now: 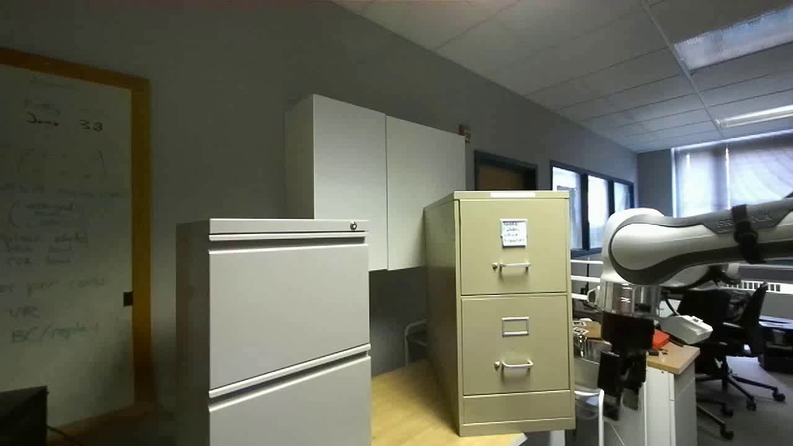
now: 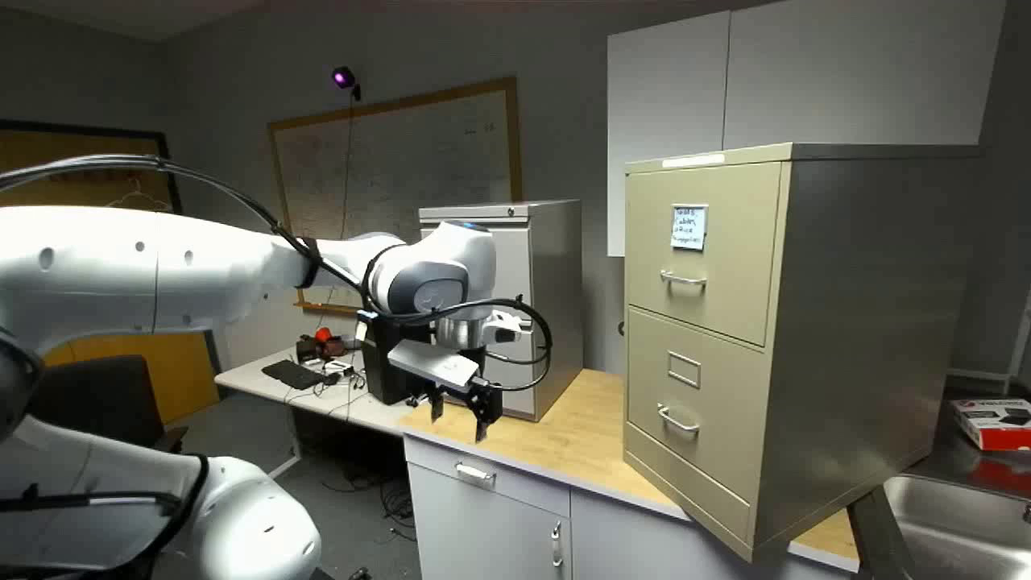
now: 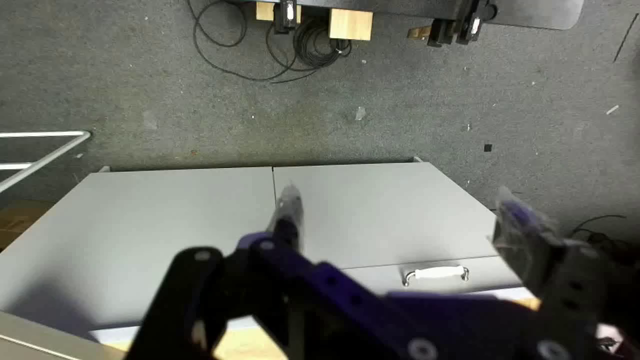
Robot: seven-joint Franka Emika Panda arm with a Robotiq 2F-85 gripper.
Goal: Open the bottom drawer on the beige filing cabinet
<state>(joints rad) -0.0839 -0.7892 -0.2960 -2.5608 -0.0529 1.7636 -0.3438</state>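
Standing upright on a pale wood-grain countertop (image 1: 403,402) in an exterior view, a tall, narrow beige metal filing cabinet (image 1: 442,310) presents two stacked fronts, the contents hidden. Its deep, plain beige metal bottom drawer (image 1: 517,347) sits flush below the beige metal top drawer (image 1: 480,248), which bears a handwritten white paper sheet (image 1: 513,233); the lower front carries a rectangular silver label holder (image 1: 515,326) and a bow-shaped silver pull handle (image 1: 514,364). A smooth, flat-fronted light-grey metal cabinet (image 1: 288,310) stands nearby.

In an exterior view, the angular black gripper (image 2: 461,423) points downward, well apart from the bottom drawer, its jaws parted. A red-and-white cardboard box (image 2: 995,423) lies near a recessed, shiny steel sink basin (image 2: 954,524).

In the wrist view, two blurred fingers (image 3: 289,215) with translucent tips stand wide apart. Beyond them appear flat pale-grey cupboard doors (image 3: 185,215), a white bar handle with metal ends (image 3: 440,272), and a speckled grey floor (image 3: 300,125) bearing coiled black cable (image 3: 320,62).
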